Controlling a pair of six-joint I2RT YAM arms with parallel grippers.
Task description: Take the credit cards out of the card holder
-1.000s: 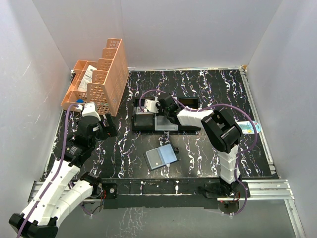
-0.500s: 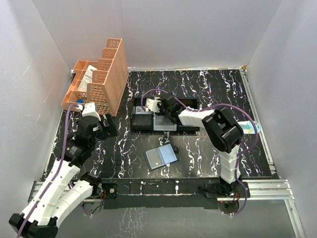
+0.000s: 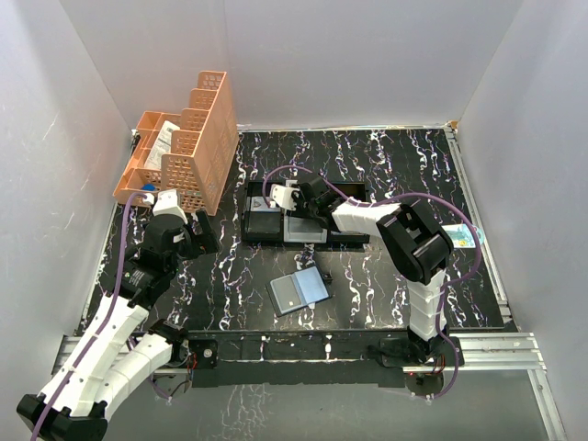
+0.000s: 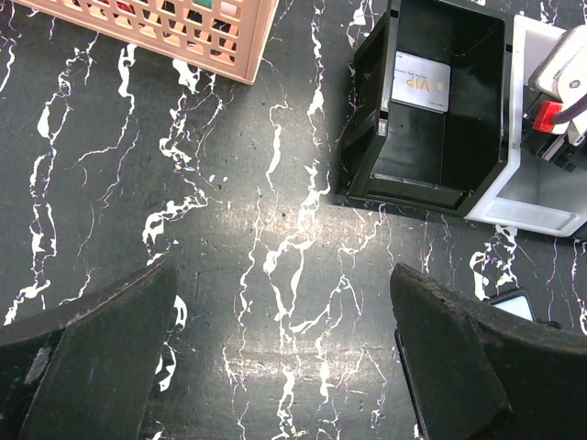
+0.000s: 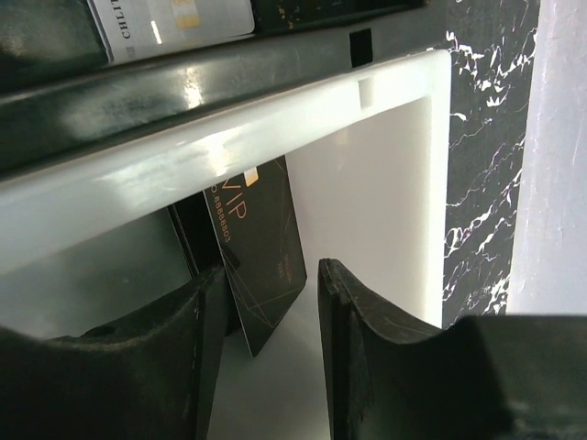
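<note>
The top camera looks down on the whole table (image 3: 386,156); both wrist cameras, much closer, share the tray (image 4: 365,128) (image 5: 275,110).

- Black tabletop (image 3: 386,156) under the tray: stone-look sheet with white veins, matt, faintly grainy.
- Black-and-white three-compartment tray (image 5: 275,108): hard, smooth, glossy plastic; its white rim catches bright glare.
- Black VIP card (image 5: 266,247) in the tray's white compartment: smooth plastic with a slight sheen.
- Peach lattice basket (image 3: 197,152) left of the tray: moulded, perforated plastic, matt.
- Grey-blue bifold card holder (image 3: 299,292) in front of the tray: smooth with a soft sheen; material unclear.
- Left gripper (image 4: 282,275) fingers (image 4: 92,348): black, matt, rough-grained.
- Right gripper (image 5: 271,275) fingers (image 5: 358,348) at the tray: black with a dull shine.
</note>
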